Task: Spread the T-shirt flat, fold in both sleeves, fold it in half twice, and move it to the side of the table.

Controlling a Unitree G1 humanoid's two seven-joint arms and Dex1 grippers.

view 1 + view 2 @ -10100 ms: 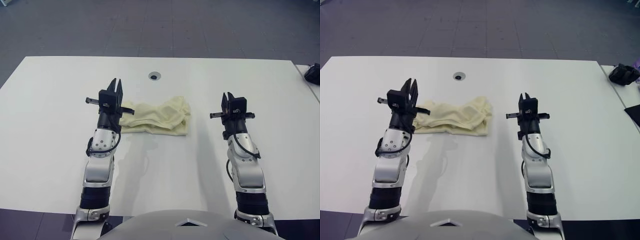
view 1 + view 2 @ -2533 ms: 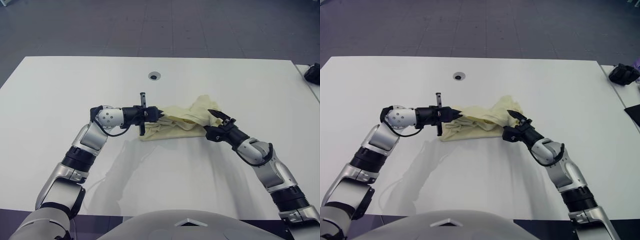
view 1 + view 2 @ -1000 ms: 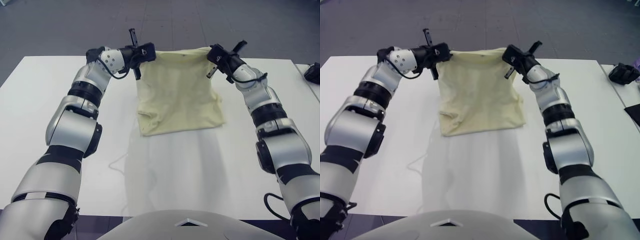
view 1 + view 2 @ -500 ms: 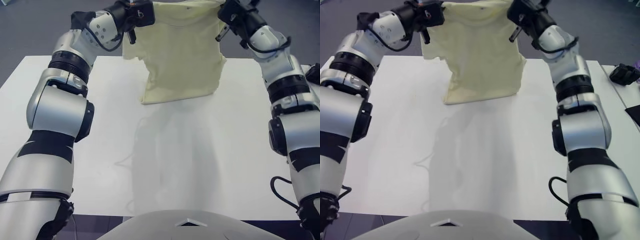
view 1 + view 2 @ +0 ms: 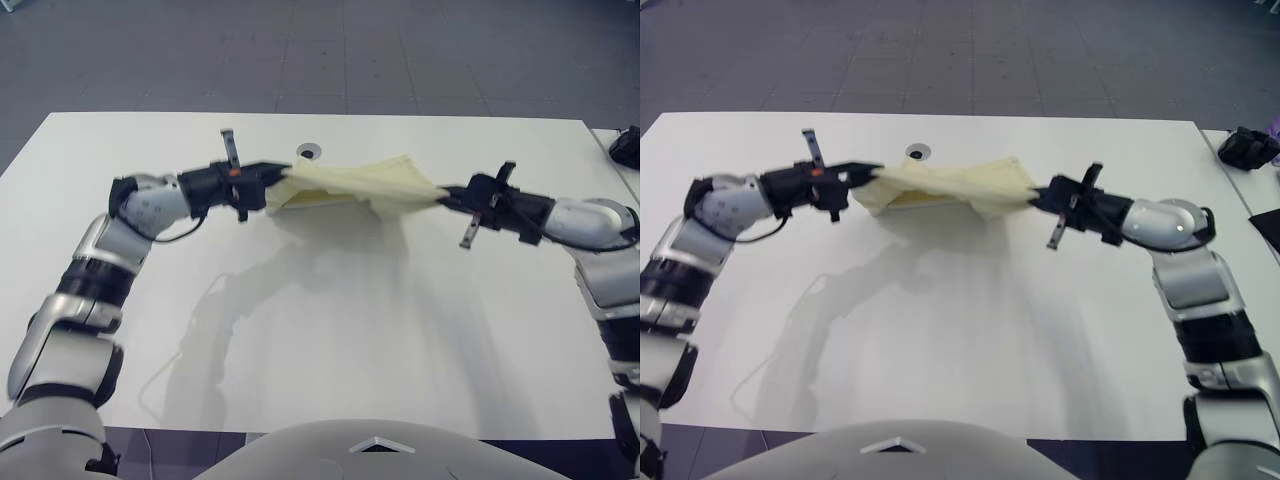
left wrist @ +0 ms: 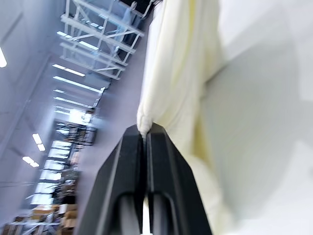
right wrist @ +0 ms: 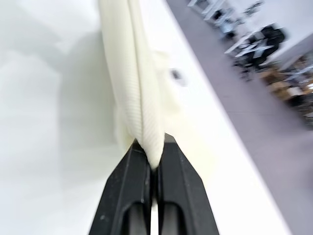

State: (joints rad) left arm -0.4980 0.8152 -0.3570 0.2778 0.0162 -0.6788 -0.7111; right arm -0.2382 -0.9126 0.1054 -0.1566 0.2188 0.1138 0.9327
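Holding T-shirt (image 5: pixel 352 183) between left claw (image 5: pixel 282 176), right claw (image 5: pixel 446 195)

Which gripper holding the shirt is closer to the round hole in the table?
The left gripper, clamping the T-shirt just beside the hole; the right gripper holds the opposite end farther away.

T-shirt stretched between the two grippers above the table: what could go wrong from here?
1. The left gripper and the right gripper each pinch only a thin bunch of the T-shirt. A harder pull apart could probably slip the fabric out of one of them.
2. The cloth hangs opened out between them, but it may land on the table with folds rather than flat.
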